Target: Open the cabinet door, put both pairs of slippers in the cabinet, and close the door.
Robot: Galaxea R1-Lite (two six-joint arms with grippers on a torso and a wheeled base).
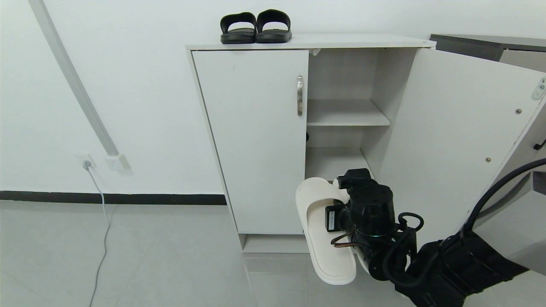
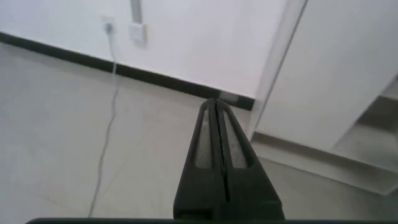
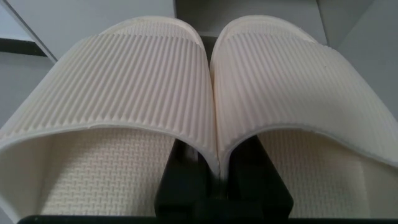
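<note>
The white cabinet [image 1: 341, 41] stands against the wall with its left door [image 1: 251, 140] shut and its right door [image 1: 460, 140] swung wide open, showing an upper shelf [image 1: 345, 113] and a lower shelf [image 1: 332, 162], both bare; a pair of black slippers [image 1: 256, 27] sits side by side on the cabinet top, above the shut door, toes towards the wall; the right gripper [image 3: 217, 183] is clamped on the pair of white slippers [image 1: 318, 226], its dark fingers [image 3: 180, 180] pinching the two inner edges together so the ribbed straps lie side by side; in the head view the white pair hangs tilted above the floor, just in front of the open compartment, its upper end level with the front edge of the lower shelf; the left gripper [image 2: 216, 112] hangs empty over the grey floor near the cabinet's foot, its fingers pressed together; a cable [image 1: 102, 221] runs down from a wall socket [image 1: 87, 162] left of the cabinet.
</note>
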